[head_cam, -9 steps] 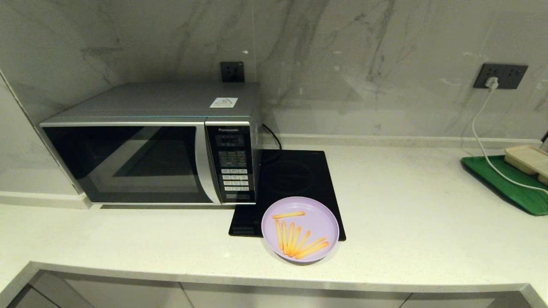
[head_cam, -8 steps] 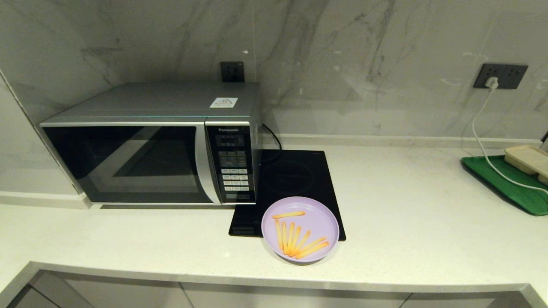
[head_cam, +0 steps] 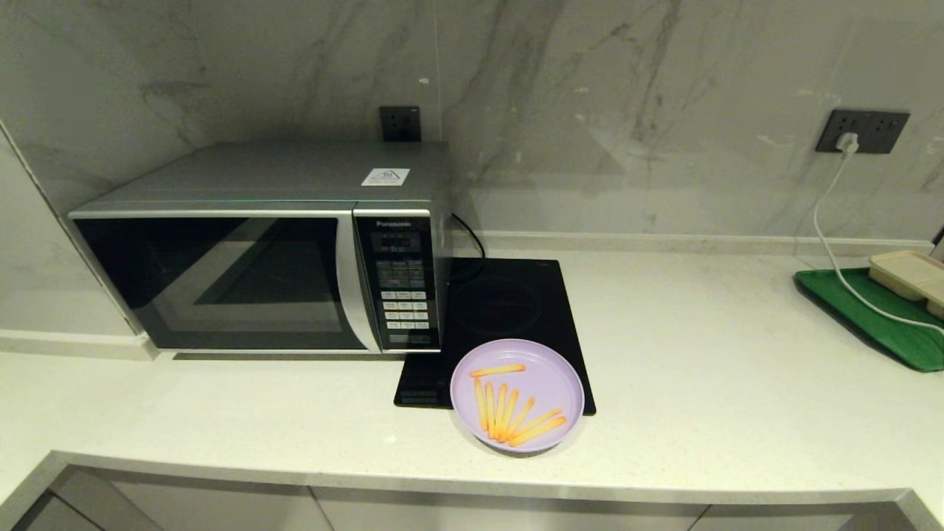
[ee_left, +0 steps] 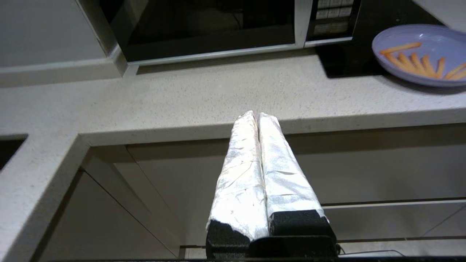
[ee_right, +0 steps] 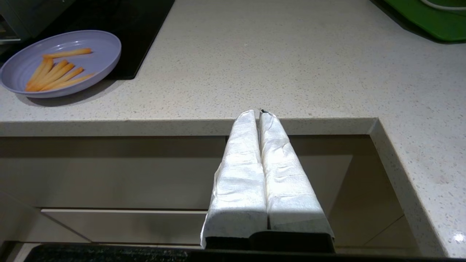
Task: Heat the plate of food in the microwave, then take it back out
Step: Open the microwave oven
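The lilac plate of food (head_cam: 517, 394), with several orange fries on it, rests half on the black hob near the counter's front edge; it also shows as the plate (ee_left: 422, 54) and the plate (ee_right: 60, 62). The silver microwave (head_cam: 265, 251) stands at the back left with its dark door closed. Neither arm appears in the head view. My left gripper (ee_left: 257, 115) is shut and empty, well above the counter's height in front of the counter edge, left of the plate. My right gripper (ee_right: 257, 113) is shut and empty too, before the counter edge right of the plate.
A flat black induction hob (head_cam: 501, 324) lies right of the microwave. A green tray (head_cam: 874, 317) with a beige container (head_cam: 911, 276) sits at the far right, crossed by a white cable (head_cam: 841, 251) from a wall socket. Cabinet fronts run below the counter edge.
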Robot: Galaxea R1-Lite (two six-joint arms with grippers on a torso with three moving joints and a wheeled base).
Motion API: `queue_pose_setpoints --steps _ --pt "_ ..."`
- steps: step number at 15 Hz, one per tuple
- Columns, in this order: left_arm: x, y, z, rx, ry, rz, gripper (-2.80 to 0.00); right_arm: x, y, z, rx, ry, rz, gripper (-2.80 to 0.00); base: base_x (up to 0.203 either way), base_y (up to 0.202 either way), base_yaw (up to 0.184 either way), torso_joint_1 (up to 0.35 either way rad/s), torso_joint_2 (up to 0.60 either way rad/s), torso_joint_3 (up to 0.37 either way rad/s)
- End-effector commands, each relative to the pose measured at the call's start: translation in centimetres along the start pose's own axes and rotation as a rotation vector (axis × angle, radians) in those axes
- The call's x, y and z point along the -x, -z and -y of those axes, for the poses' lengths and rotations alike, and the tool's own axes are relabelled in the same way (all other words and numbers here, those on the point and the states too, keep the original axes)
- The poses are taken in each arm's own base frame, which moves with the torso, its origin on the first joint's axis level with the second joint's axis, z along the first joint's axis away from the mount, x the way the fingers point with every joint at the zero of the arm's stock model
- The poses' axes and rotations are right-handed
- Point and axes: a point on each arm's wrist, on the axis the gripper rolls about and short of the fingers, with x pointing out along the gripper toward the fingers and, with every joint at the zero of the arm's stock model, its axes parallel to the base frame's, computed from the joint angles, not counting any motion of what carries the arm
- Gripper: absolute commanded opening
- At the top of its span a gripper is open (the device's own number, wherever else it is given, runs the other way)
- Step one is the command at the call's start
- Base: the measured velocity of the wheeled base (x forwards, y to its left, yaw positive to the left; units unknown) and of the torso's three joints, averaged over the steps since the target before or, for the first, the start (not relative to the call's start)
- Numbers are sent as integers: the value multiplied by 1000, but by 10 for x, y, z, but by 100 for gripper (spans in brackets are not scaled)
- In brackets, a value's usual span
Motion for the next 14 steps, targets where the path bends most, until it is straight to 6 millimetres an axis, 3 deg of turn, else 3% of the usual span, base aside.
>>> queue_pose_setpoints --steps 1,4,7,9,14 --pt "2 -46 -4 1 1 -39 -280 0 0 0 -1 0 -1 -280 0 0 0 0 0 0" --pt "-22 -115 -11 5 -15 -141 -280 0 0 0 -1 0 -1 -280 0 0 0 0 0 0" --pt "-74 -160 -16 33 -5 -406 -280 0 0 0 -1 0 0 -280 0 0 0 0 0 0" --pt "-113 -177 -18 72 4 -598 -280 0 0 0 -1 0 1 -280 0 0 0 0 0 0" --pt "-186 -183 -13 258 187 -1017 -280 0 0 0 -1 0 1 -280 0 0 0 0 0 0"
